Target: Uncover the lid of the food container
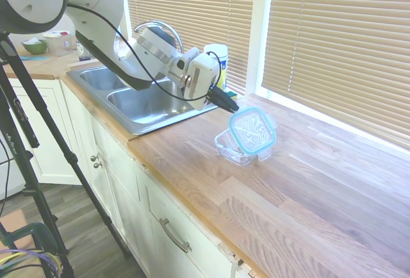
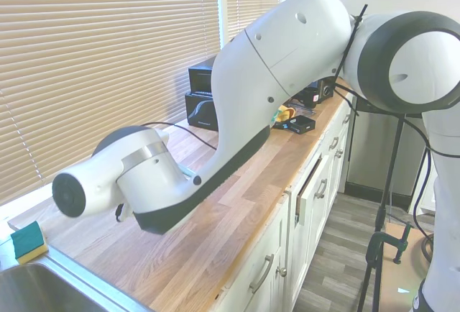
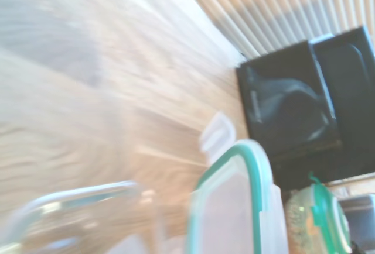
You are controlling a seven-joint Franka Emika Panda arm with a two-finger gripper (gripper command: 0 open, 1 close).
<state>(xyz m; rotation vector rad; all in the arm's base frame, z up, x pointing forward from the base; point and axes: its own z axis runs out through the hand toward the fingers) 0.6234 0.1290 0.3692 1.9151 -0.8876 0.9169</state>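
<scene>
The gripper [image 1: 230, 107] appears closed on the near edge of the lid [image 1: 252, 130], though the fingertips are small in view. The lid tilts upward just beyond the fingers, its far edge resting on the food container [image 1: 238, 150] directly below on the wooden counter [image 1: 307, 188].

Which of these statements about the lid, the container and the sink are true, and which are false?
1. The lid is tilted up off the container. True.
2. The lid's rim is red. False: it is teal.
3. The gripper is at the lid's upper edge. True.
4. The container stands in the sink. False: it stands on the wooden counter, beside the sink.
5. The window blinds are raised. False: they are lowered.
</scene>
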